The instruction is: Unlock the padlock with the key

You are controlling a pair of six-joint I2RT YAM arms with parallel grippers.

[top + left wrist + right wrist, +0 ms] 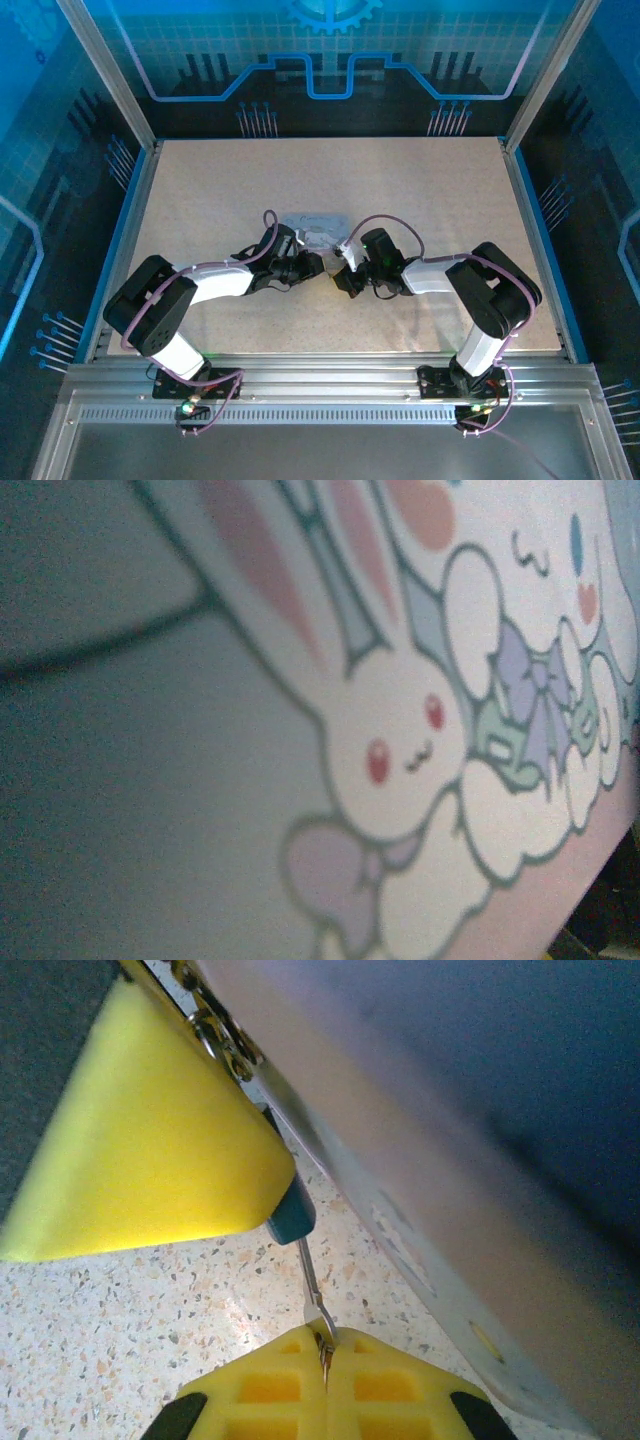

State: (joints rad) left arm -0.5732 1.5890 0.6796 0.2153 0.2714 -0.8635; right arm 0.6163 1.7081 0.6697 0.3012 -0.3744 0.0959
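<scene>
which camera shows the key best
Right wrist: the key is a thin metal shaft pinched in the shut right gripper, close and sharp. In the top view it is too small to make out. The left wrist camera faces the picture on the tin.

Arms bent inward; left gripper (306, 266) beside right gripper (325, 1358), the latter pinched closed.

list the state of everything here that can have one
right gripper: shut on the thin silvery metal key
tiny dark teal padlock: key's tip at it, locked or not cannot tell
grey-blue rectangular tin box: lying flat, lid up
left gripper: open or shut cannot tell
</scene>
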